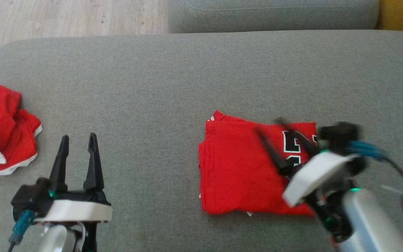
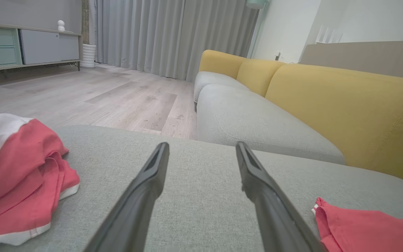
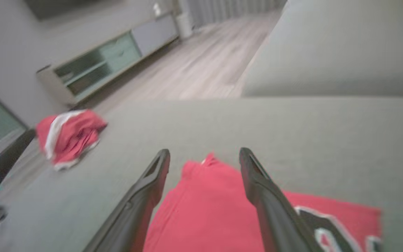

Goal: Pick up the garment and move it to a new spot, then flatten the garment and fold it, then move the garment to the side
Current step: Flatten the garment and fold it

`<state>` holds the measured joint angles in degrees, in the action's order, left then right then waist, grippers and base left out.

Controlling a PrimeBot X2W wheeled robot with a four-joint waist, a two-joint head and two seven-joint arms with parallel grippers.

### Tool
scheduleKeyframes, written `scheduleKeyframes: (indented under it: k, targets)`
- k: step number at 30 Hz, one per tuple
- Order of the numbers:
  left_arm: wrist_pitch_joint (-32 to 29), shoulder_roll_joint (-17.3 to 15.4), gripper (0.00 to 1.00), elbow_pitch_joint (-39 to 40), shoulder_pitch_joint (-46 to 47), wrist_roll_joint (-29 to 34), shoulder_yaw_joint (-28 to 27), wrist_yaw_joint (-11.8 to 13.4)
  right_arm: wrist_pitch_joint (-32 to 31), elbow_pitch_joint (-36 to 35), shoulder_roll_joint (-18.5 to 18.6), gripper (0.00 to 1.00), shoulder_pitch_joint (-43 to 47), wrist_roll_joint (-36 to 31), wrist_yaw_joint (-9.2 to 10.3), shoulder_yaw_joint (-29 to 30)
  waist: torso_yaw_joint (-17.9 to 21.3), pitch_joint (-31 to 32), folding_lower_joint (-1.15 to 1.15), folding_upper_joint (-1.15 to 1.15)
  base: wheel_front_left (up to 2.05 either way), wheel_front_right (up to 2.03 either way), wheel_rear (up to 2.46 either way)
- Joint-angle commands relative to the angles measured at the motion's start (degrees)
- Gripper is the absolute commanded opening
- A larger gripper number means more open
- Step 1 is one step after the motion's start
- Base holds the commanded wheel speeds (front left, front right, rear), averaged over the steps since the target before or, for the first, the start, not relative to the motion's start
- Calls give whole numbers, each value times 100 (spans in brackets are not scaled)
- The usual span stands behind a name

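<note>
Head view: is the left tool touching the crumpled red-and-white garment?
No, the left tool stands apart from the crumpled garment, with bare grey cushion between them.

We note black, white-edged block characters (image 1: 290, 140) printed on the folded red garment (image 1: 236, 168), toward its right edge. The right gripper (image 1: 268, 126) covers part of them and the rest is blurred, so we cannot read them. Nothing else legible.

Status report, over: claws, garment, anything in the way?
Left claw open, empty. Right claw open over folded red shirt with black lettering. Crumpled red-and-white garment apart, far left.
</note>
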<state>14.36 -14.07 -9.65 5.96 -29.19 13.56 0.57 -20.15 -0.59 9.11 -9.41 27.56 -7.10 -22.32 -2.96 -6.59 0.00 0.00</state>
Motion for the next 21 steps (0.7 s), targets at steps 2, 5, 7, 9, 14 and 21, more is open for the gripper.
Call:
scheduleKeyframes:
  k: [2, 5, 7, 9, 14, 21]
  targets:
    - [42, -124, 100, 206, 28, 23, -230, 43, 681, -224, -183, 100, 134, -514, -39, 642, 42, 57, 0, 0, 0, 0, 0]
    - [47, -99, 100, 219, -35, 29, -241, 56, 1347, -119, -248, 100, 273, -1052, -39, 1395, 78, 103, 0, 0, 0, 0, 0]
    - [50, -96, 100, 222, -84, 31, -255, 58, 1664, -20, -291, 100, 359, -1298, -39, 1807, 104, 138, 0, 0, 0, 0, 0]
    - [52, -102, 100, 220, -137, 38, -270, 63, 1854, 87, -336, 100, 432, -1464, -39, 2164, 135, 169, 0, 0, 0, 0, 0]
    - [54, -122, 100, 175, -243, 46, -284, 84, 2032, 249, -380, 100, 537, -1712, -39, 2498, 212, 259, 0, 0, 0, 0, 0]
    - [-83, -187, 100, 149, -194, 54, -249, 130, 1983, 369, -382, 100, 648, -1707, -39, 2412, 289, 328, 0, 0, 0, 0, 0]
